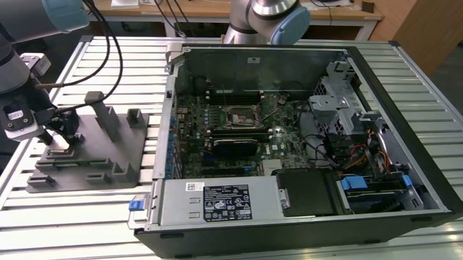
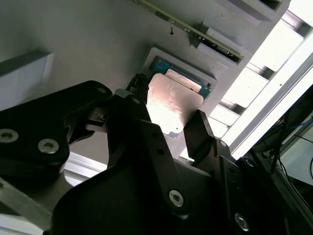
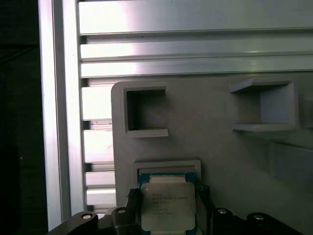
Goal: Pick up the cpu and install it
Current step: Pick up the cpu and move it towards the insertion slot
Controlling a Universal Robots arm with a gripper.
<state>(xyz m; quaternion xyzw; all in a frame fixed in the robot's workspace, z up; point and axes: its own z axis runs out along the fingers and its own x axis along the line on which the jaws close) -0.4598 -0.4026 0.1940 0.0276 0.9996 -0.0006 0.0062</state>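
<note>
Tool [image 3: 167, 194] closed on cpu [image 3: 167, 206] side edges | cpu in fixture block [image 3: 220, 147] recess | walls close all round

The fixture block [image 1: 108, 162] is placed on the table [image 1: 72, 216], at the exterior view's left of the computer case [image 1: 304, 135]; the cpu [image 3: 167, 205] is found at the block's recess.

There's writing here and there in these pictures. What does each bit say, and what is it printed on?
The cpu: several faint lines of print on its metal top, too blurred to read.
The white sticker on the grey metal box: too small to read.
The black label next to it: symbols and print, too small to read.
So nothing can be quoted word for word.
</note>
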